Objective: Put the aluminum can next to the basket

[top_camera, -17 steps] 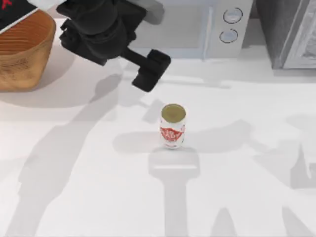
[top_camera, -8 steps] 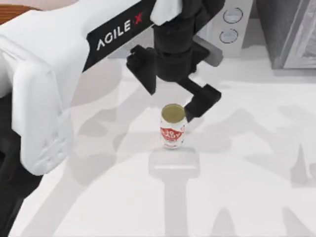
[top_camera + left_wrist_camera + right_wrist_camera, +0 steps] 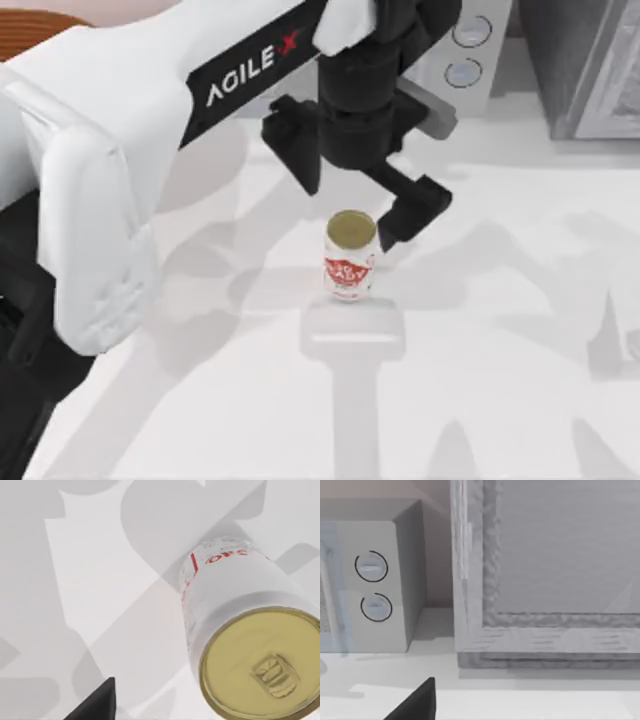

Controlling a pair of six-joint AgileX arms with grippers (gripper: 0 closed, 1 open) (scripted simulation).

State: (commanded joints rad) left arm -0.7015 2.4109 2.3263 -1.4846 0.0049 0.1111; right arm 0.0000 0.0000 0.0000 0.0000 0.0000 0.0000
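The aluminum can (image 3: 350, 255) stands upright mid-table, with the left gripper (image 3: 355, 190) spread wide just beyond it; being probably light, thin-walled and slick, it wants a gentle pinch across its mid-body, below the gold top.

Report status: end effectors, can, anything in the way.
Left end effector open above the can, fingers not touching it. Can upright, mid-table. Basket far left, behind the arm. Nothing blocking.

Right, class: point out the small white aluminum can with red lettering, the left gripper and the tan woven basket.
Aluminum can (image 3: 350, 262): top view, white side with red label.
Left gripper (image 3: 352, 196): top view, gap between its open black fingers.
Basket (image 3: 40, 22): top view, brown rim.
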